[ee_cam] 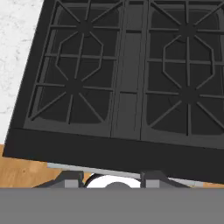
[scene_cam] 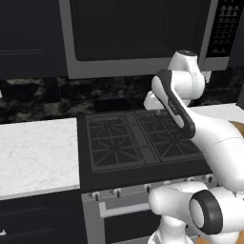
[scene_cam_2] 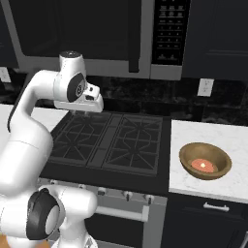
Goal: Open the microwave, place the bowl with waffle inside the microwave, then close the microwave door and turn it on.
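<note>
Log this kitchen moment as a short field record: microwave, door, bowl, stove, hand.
microwave: mounted above the stove, keypad strip on its right
microwave door: shut, dark glass, vertical handle beside the keypad
bowl with waffle: on the white counter right of the stove, reddish food inside, untouched
stove: black, grates bare
hand: hovering above the middle of the stove's front edge, pointing down, holding nothing; finger spread hard to judge
task progress: door not yet opened

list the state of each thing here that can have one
microwave door: shut
bowl: upright on the counter right of the stove, food inside, not held
stove: burners bare, no flame seen
hand: empty, above the stove, fingers apart
</note>
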